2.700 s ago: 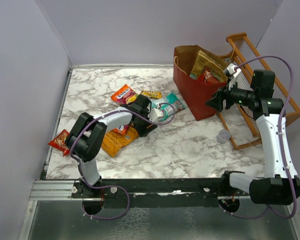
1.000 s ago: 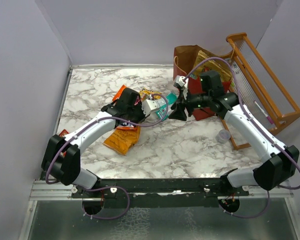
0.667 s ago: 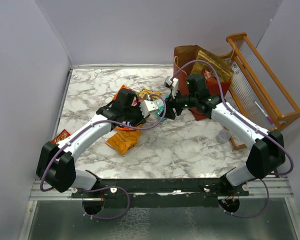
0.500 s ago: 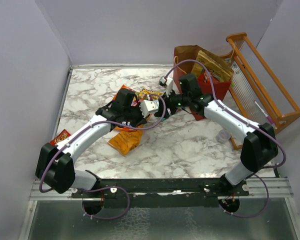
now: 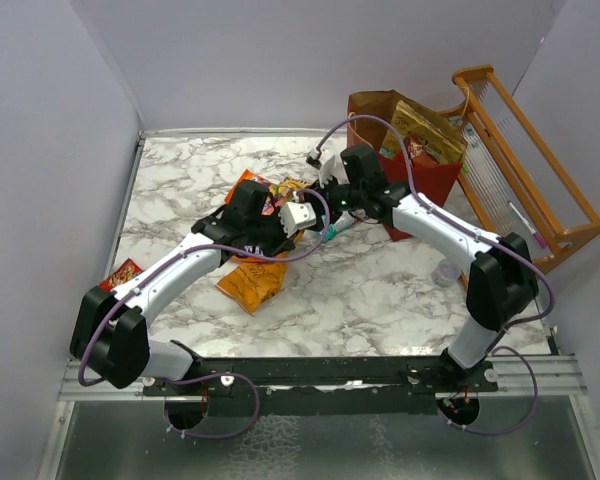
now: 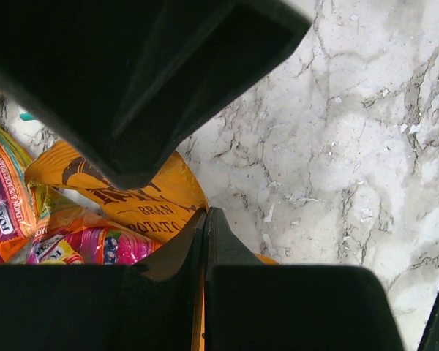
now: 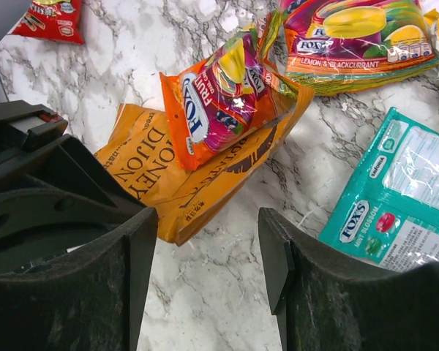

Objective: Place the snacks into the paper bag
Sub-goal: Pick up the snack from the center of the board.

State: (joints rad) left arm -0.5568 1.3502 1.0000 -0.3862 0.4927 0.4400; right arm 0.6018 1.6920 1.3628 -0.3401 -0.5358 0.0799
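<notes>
My left gripper (image 5: 272, 240) (image 6: 205, 219) is shut, pinching the edge of the orange chip packet (image 5: 245, 290) (image 6: 132, 197) (image 7: 168, 175); an orange sliver shows between its fingers. My right gripper (image 5: 332, 205) (image 7: 208, 219) hangs open over bare marble, with that orange packet to its left and a teal Fox's pouch (image 7: 395, 197) to its right. An orange-pink Fox's fruit packet (image 7: 219, 95) lies on the orange one. Beyond it is a yellow-purple Fox's packet (image 7: 351, 33). The red paper bag (image 5: 420, 185) stands at the back right and holds a tan chip bag (image 5: 420, 125).
A small dark red packet (image 5: 120, 275) (image 7: 55, 18) lies by the table's left edge. An orange wooden rack (image 5: 520, 150) stands right of the bag, with a small clear cup (image 5: 447, 272) in front of it. Grey walls enclose the marble table.
My right arm has swung left from the paper bag to the snack pile, its jaws opening slightly. My left gripper closed and rose, the orange packet moving with it.
</notes>
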